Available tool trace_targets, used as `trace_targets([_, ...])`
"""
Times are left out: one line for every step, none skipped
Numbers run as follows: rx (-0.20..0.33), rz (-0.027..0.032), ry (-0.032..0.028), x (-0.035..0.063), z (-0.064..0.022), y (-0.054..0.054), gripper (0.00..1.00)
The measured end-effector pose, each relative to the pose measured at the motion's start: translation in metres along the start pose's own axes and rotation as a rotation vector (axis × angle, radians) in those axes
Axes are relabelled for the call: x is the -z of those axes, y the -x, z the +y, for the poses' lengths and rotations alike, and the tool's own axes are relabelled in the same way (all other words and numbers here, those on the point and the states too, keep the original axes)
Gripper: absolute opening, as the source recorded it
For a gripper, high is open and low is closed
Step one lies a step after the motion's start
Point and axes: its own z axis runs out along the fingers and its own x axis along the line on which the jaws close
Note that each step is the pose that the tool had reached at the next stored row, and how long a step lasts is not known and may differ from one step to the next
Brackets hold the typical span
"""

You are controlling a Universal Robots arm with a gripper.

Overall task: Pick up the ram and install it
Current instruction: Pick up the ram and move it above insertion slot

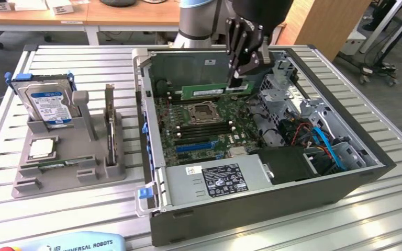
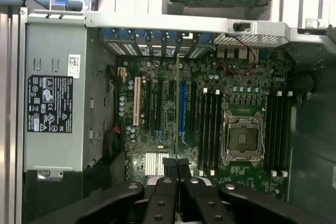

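The ram [image 1: 204, 92] is a long green stick with a pale label, held level inside the open computer case [image 1: 257, 209]. My gripper [image 1: 236, 82] comes down from above and is shut on the stick's end at the exterior view's right. The ram hangs over the motherboard [image 1: 219, 137], just behind the processor socket [image 1: 202, 112]. In the wrist view the shut fingers [image 2: 169, 167] hold the ram [image 2: 177, 109] edge-on, as a thin line running out over the board. Black memory slots [image 2: 209, 129] flank the socket [image 2: 242, 139].
A grey parts holder [image 1: 68, 180] at the exterior view's left carries a hard drive [image 1: 47, 102], a square silver chip [image 1: 42, 148], a flat green stick [image 1: 53, 166] and an upright card [image 1: 110, 125]. The power supply [image 1: 219, 180], cables [image 1: 323, 144] and drive cage [image 1: 285, 99] crowd the case.
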Motion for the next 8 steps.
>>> trace_targets([0.0,0.0,0.0,0.0001,-0.003,0.0,0.11])
trace_targets([0.0,0.0,0.0,0.0002,-0.0059,0.0,0.11])
trace_targets([0.0,0.0,0.0,0.0003,-0.0088,0.0,0.11])
trace_targets([0.0,0.0,0.0,0.0004,-0.0118,0.0,0.11])
trace_targets([0.0,-0.0001,0.0,0.0005,-0.015,0.0,0.11])
trace_targets([0.0,0.0,-0.0001,0.0006,-0.0173,0.0,0.11])
trace_targets([0.0,0.0,-0.0001,0.0007,-0.0188,0.0,0.11])
trace_targets([0.0,0.0,0.0,0.0007,-0.0192,0.0,0.11])
